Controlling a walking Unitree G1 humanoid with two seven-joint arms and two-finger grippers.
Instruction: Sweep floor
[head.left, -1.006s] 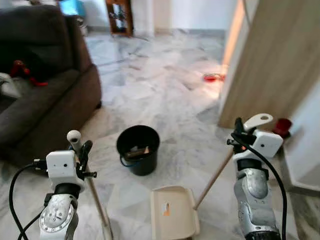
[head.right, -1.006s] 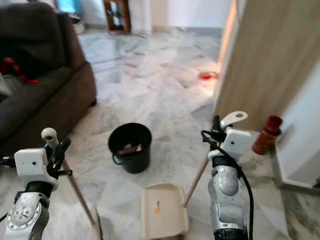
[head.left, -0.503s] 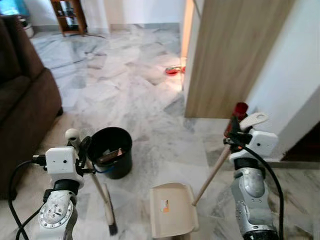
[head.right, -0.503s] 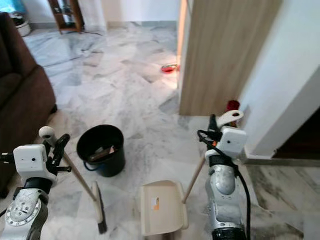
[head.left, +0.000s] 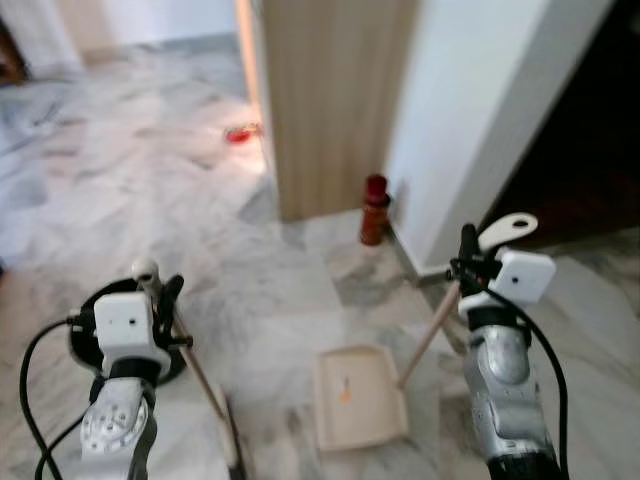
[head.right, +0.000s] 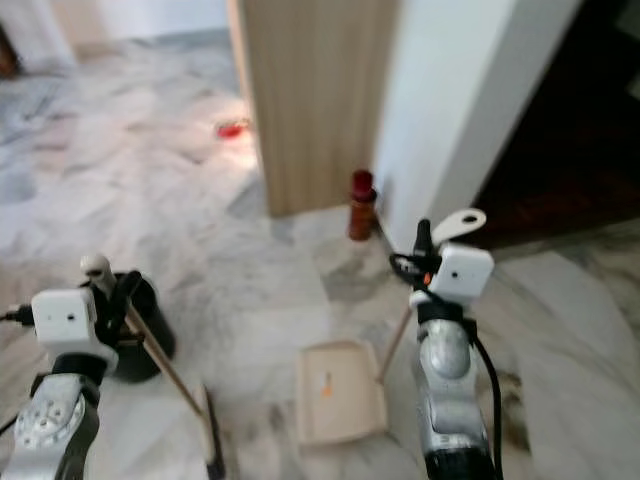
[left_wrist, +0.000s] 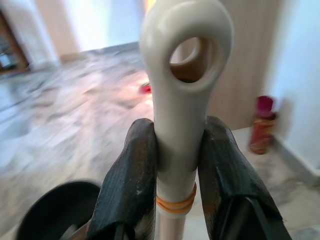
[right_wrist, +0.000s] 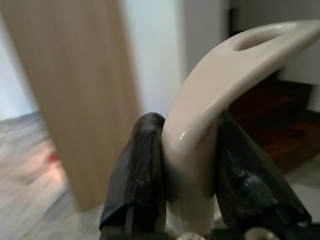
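My left gripper (head.left: 158, 296) is shut on the cream top of a broom handle (left_wrist: 181, 105); the wooden stick slants down to the broom head (head.left: 231, 440) on the marble floor at my lower left. A rubber band rings the handle just below the fingers (left_wrist: 127, 185). My right gripper (head.left: 468, 262) is shut on the curved cream grip of a dustpan handle (right_wrist: 215, 100). Its stick runs down to the beige dustpan (head.left: 358, 397), which lies flat on the floor between my arms.
A black bucket (head.left: 85, 330) stands behind my left arm. A wooden panel (head.left: 335, 100) and a white wall (head.left: 470, 110) rise ahead, with a red bottle (head.left: 374, 210) at the wall's foot. A dark doorway (head.left: 580, 150) opens at right. A small red object (head.left: 238, 134) lies far off.
The camera has swung to the right: sofa and shelf have almost left the picture, the bucket has slid left behind my arm, and the white wall and dark doorway have come in. Both grips are unchanged.
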